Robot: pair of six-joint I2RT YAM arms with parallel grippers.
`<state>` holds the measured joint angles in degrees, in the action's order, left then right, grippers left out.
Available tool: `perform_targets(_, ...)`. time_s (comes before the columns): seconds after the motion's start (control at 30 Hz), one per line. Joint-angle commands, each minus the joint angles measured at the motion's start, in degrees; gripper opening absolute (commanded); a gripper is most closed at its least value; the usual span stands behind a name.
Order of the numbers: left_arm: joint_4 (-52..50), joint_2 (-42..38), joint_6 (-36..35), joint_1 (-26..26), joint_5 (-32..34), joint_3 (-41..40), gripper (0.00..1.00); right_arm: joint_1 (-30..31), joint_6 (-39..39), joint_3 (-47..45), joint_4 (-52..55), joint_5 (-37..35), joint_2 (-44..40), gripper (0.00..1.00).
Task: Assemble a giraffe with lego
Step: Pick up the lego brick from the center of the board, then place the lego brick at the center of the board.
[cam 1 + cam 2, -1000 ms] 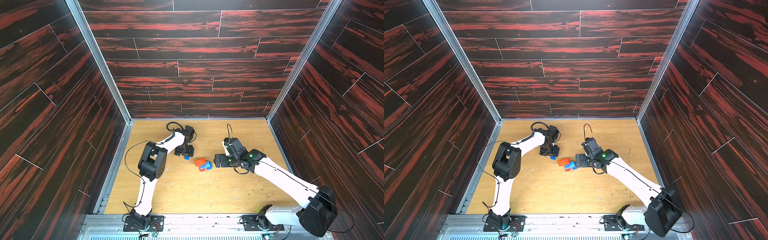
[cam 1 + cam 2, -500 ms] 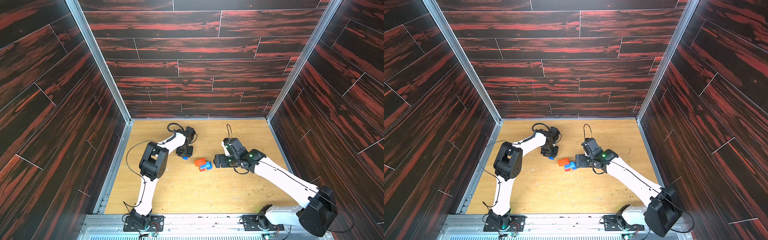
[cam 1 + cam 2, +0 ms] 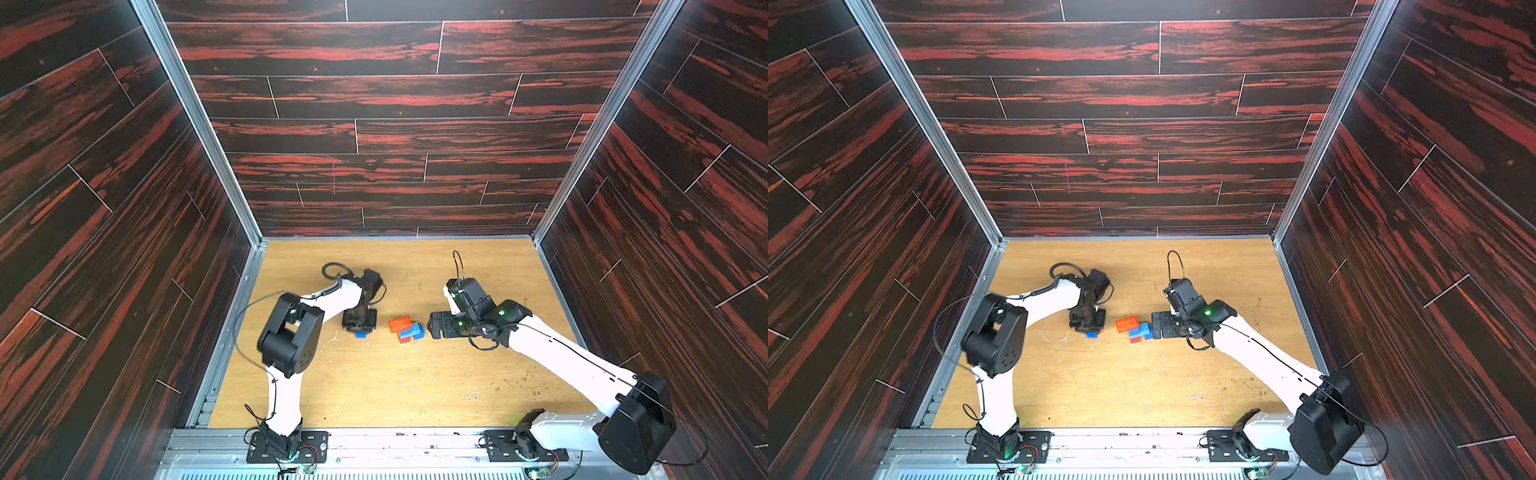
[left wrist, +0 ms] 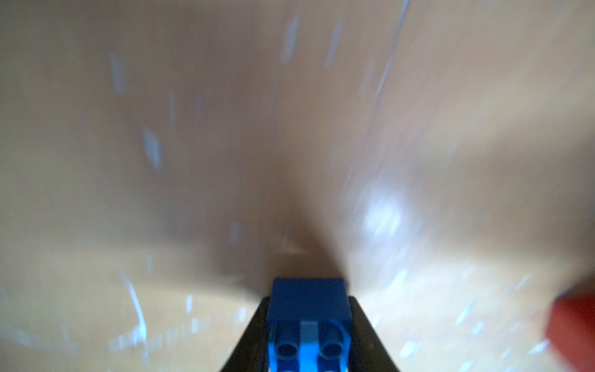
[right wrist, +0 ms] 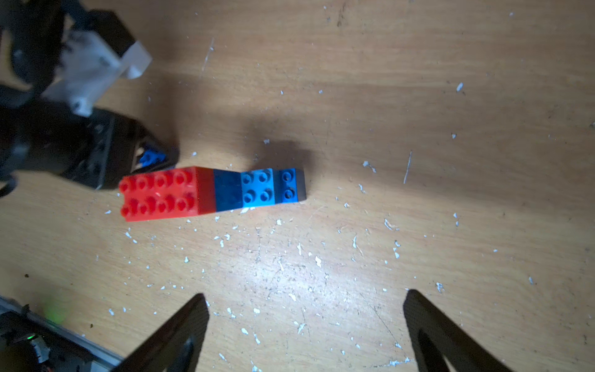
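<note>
A partly joined giraffe (image 3: 405,330) (image 3: 1133,328) stands mid-table: a red-orange long brick, dark blue and light blue bricks in a row (image 5: 209,190). To its left, my left gripper (image 3: 359,322) (image 3: 1087,320) (image 4: 308,301) points down, shut on a dark blue square lego brick (image 4: 308,309) (image 3: 360,333) low over the table. On the giraffe's right, close to its blue end but apart from it, my right gripper (image 3: 432,325) (image 3: 1156,325) (image 5: 302,299) is open with nothing between its fingers.
The wooden table (image 3: 374,386) is scratched and flecked with white chips. Dark panelled walls (image 3: 374,174) close in three sides, and a metal rail (image 3: 374,440) runs along the front. The left gripper's body (image 5: 80,148) sits right beside the red-orange brick.
My left gripper has shut on the dark blue brick. The right arm and the joined bricks have stayed where they were.
</note>
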<state>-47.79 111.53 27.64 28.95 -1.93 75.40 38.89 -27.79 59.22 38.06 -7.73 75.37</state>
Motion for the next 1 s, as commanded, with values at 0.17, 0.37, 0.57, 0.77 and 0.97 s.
perform_targets(0.17, 5.3, -10.8, 12.1, 6.8, -0.9, -11.0, 0.32, 0.6, -0.1, -1.8, 0.8, -1.3, -1.5, 0.96)
perform_targets(0.37, 10.0, -14.8, 17.9, 10.9, -0.5, -16.5, 0.35, 0.7, -0.9, -2.6, 0.4, -1.7, -2.7, 0.97)
perform_targets(0.57, 11.4, -15.3, 20.3, 13.0, 0.4, -18.2, 0.36, 1.5, -1.5, -2.9, 0.2, -2.2, -2.6, 0.99)
perform_targets(0.77, 12.6, -14.7, 20.8, 13.9, 0.4, -19.0, 0.44, 2.6, -2.0, -2.5, 0.9, -3.4, -2.0, 0.99)
perform_targets(0.97, 12.0, -15.4, 20.4, 14.1, 0.2, -19.2, 0.59, 4.7, -2.9, -2.2, 1.3, -4.7, -0.9, 0.98)
